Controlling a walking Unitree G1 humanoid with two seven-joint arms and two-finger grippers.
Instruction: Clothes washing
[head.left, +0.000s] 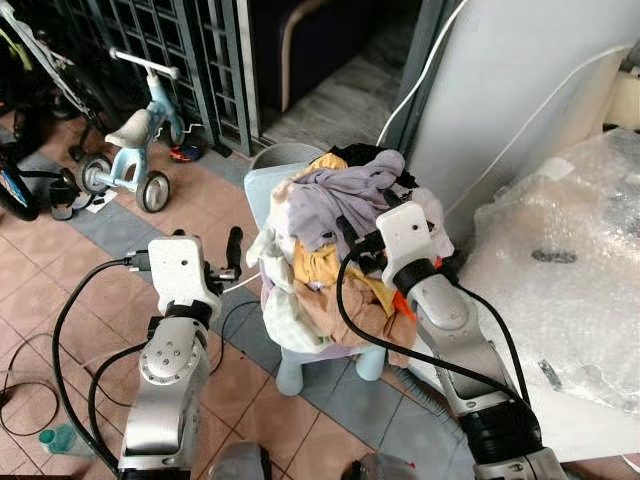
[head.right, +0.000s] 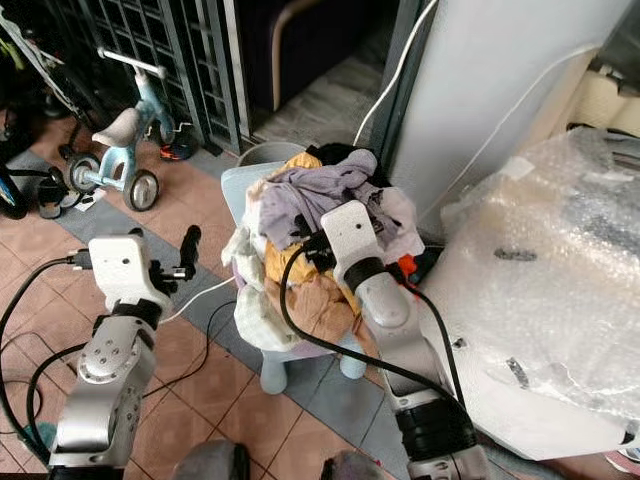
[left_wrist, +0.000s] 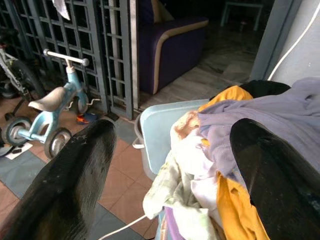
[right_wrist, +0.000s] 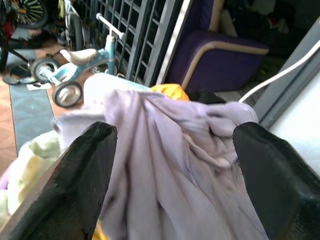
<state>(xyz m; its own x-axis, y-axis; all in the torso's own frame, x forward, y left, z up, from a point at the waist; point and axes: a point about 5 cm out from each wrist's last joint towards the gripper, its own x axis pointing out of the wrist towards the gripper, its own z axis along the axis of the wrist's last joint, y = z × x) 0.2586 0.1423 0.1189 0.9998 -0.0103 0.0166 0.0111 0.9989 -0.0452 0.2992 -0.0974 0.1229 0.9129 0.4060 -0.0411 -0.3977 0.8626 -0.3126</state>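
A heap of mixed clothes (head.left: 335, 265) is piled on a small light-blue chair (head.left: 262, 190). On top lies a lavender garment (head.left: 345, 190), with yellow and tan pieces under it. My right gripper (head.left: 352, 240) reaches into the top of the heap. It is open, and its fingers (right_wrist: 85, 175) stand wide on either side of the lavender garment (right_wrist: 170, 145). My left gripper (head.left: 233, 260) is held just left of the heap, open and empty. In the left wrist view, the clothes (left_wrist: 230, 150) lie ahead beyond one of its fingers (left_wrist: 70, 185).
A blue child's tricycle (head.left: 135, 140) stands at the left before a metal gate (head.left: 170, 50). A white appliance (head.left: 520, 90) and a bubble-wrapped object (head.left: 570, 260) are at the right. A grey bucket (head.left: 285, 155) sits behind the chair. Cables (head.left: 70, 330) run across the tiled floor.
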